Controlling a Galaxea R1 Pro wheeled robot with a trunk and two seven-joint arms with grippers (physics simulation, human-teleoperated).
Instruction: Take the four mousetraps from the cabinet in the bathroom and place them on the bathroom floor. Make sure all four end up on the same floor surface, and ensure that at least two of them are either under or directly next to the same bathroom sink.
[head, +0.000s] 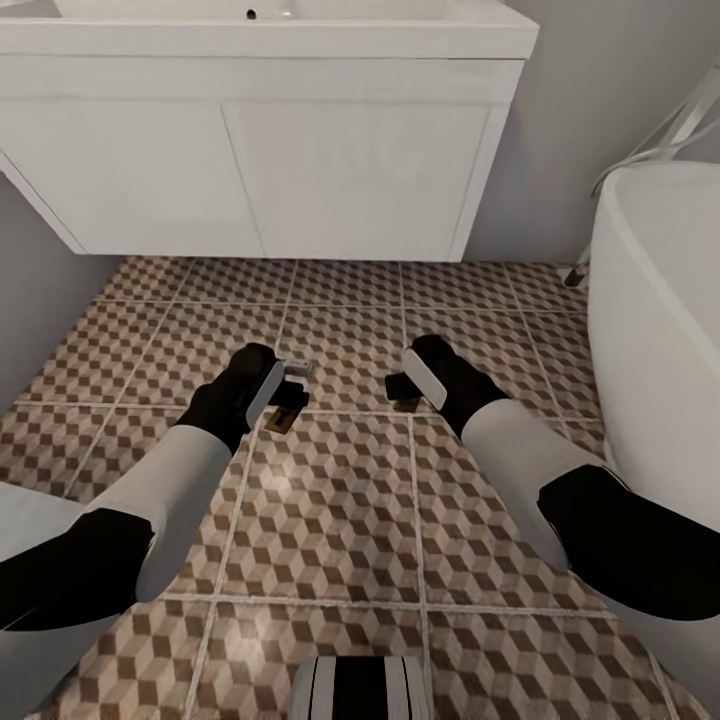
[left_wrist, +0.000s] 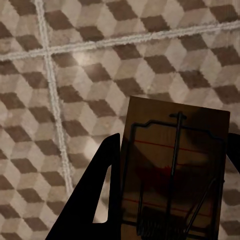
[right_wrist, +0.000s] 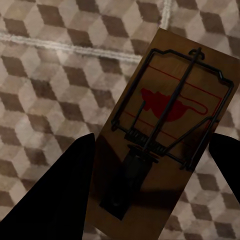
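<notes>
Two mousetraps are in view, tan boards with dark wire and a red mark. My left gripper (head: 287, 388) is shut on one mousetrap (left_wrist: 172, 172), its black fingers (left_wrist: 97, 205) against the board's long sides. That mousetrap (head: 283, 416) hangs well above the bathroom floor (head: 330, 520). My right gripper (head: 398, 386) is shut on the other mousetrap (right_wrist: 167, 135), which sits skewed between the fingers (right_wrist: 60, 200). This mousetrap (head: 407, 404) is also high over the cube-pattern tiles. Both are a short way in front of the white sink (head: 270, 30) and its vanity. The cabinet is out of view.
The white vanity (head: 280, 160) under the sink hangs off the wall with open floor beneath it. A white bathtub (head: 660, 330) stands close on the right. A grey wall (head: 30, 290) closes the left side. My base (head: 360, 690) shows at the bottom edge.
</notes>
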